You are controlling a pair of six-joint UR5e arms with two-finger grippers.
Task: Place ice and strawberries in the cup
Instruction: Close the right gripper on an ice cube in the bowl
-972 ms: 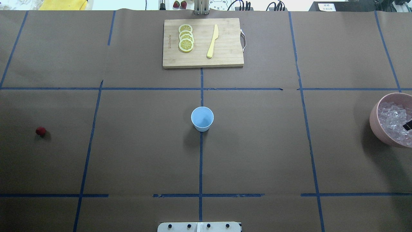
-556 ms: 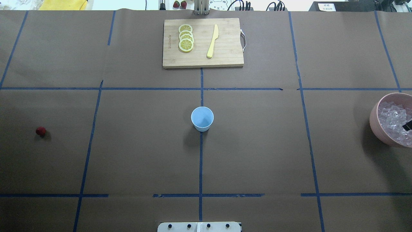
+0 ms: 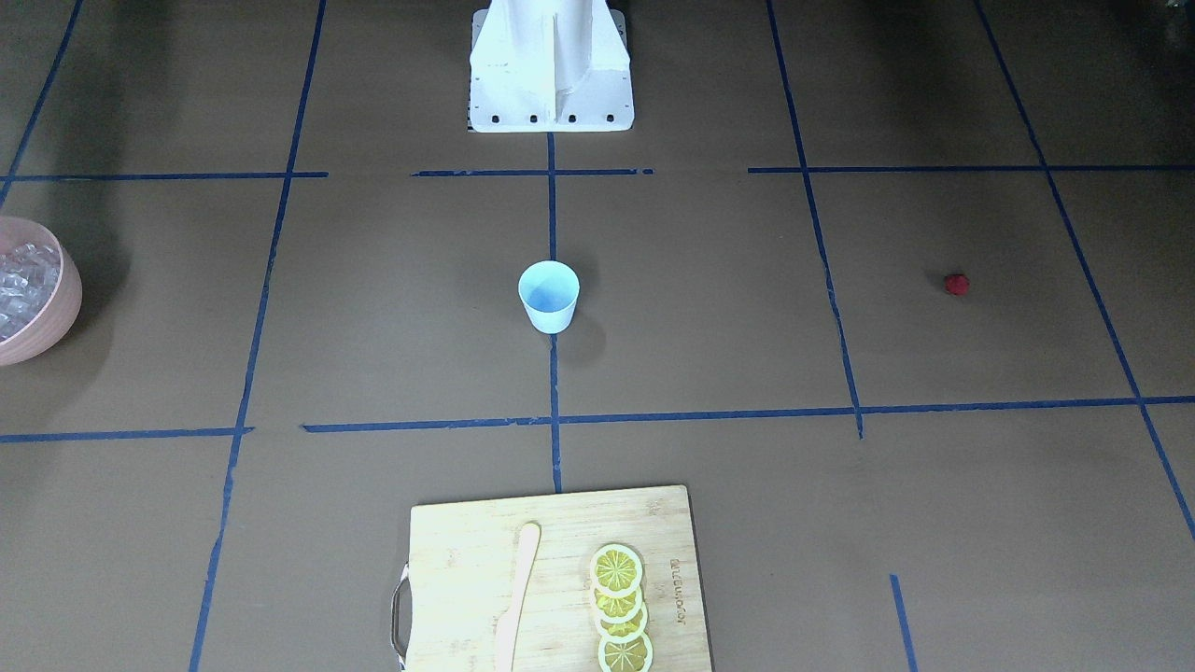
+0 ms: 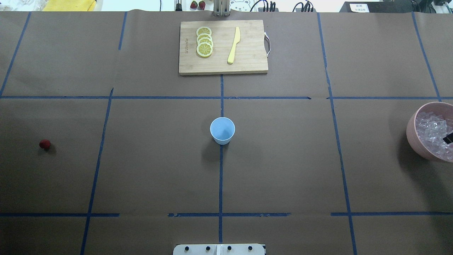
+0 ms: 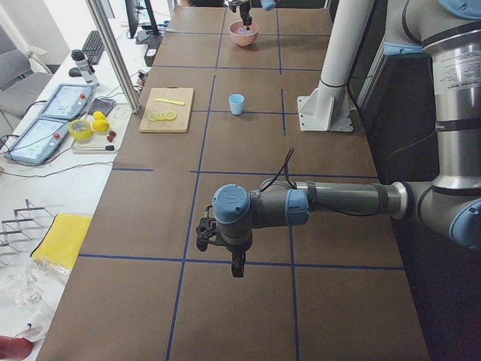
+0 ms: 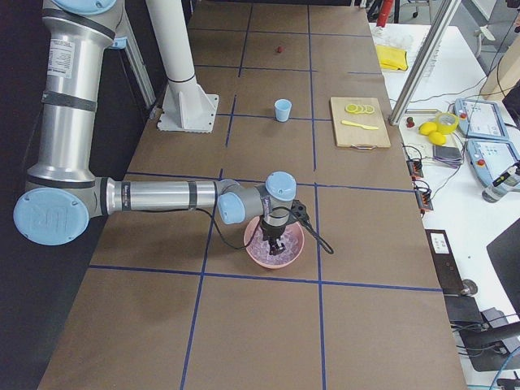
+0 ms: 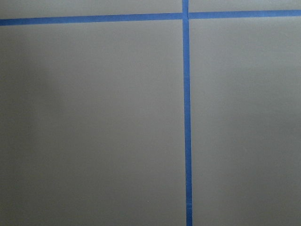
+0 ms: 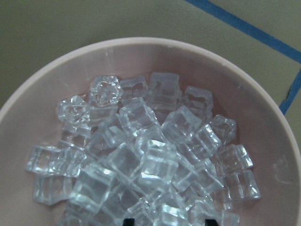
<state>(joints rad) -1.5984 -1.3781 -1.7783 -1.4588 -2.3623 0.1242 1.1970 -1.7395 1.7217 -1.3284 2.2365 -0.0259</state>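
The pale blue cup (image 4: 222, 130) (image 3: 548, 295) stands upright at the table's middle, with nothing showing inside it. A tiny red strawberry (image 4: 44, 143) (image 3: 955, 284) lies alone far to the left. Clear ice cubes (image 8: 146, 160) (image 4: 431, 129) fill the pink bowl (image 4: 412, 131) (image 8: 42, 84) at the right edge. My right gripper (image 8: 168, 222) (image 6: 276, 242) is down in the bowl, open, its dark fingertips (image 8: 128, 221) set wide apart among the cubes. My left gripper (image 5: 237, 267) hovers over bare table at the left end; I cannot tell its state.
A wooden cutting board (image 4: 247, 60) at the back centre carries lemon slices (image 4: 204, 41) and a yellow knife (image 4: 234, 45). The robot's white base (image 3: 549, 65) sits at the near centre edge. Blue tape lines grid the brown table.
The dark tip of my right gripper at the bowl has sunk very slightly. Cup, strawberry and bowl have not moved.
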